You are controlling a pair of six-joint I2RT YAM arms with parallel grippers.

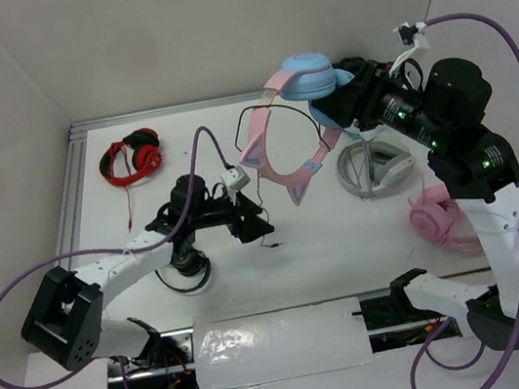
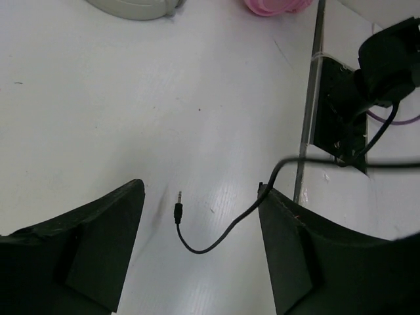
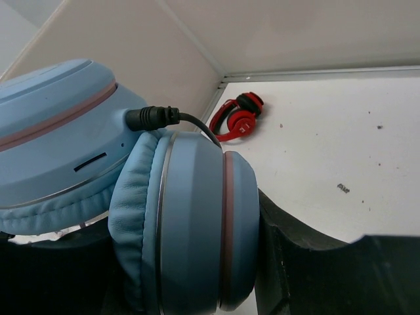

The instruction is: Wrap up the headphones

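**Right arm.** Raised, elbow bent, forearm reaching toward the far wall. The right gripper is clamped on one ear cup of the headphones, which it holds in the air above the table, just left of and beyond the grey headphones.

**Headphones.** Smooth light-blue shells, wrinkled padded cushions, thin pink trim rings. The pink headband with its two pointed ears hangs left of the grey headphones. The black cable leaves a ribbed jack on one cup.

**Left arm.** Stretched low across the table, well left of the grey headphones. The left gripper has its matte black fingers spread wide and grips nothing. The cable drapes past one finger, and its plug dangles above the glossy white tabletop between them.
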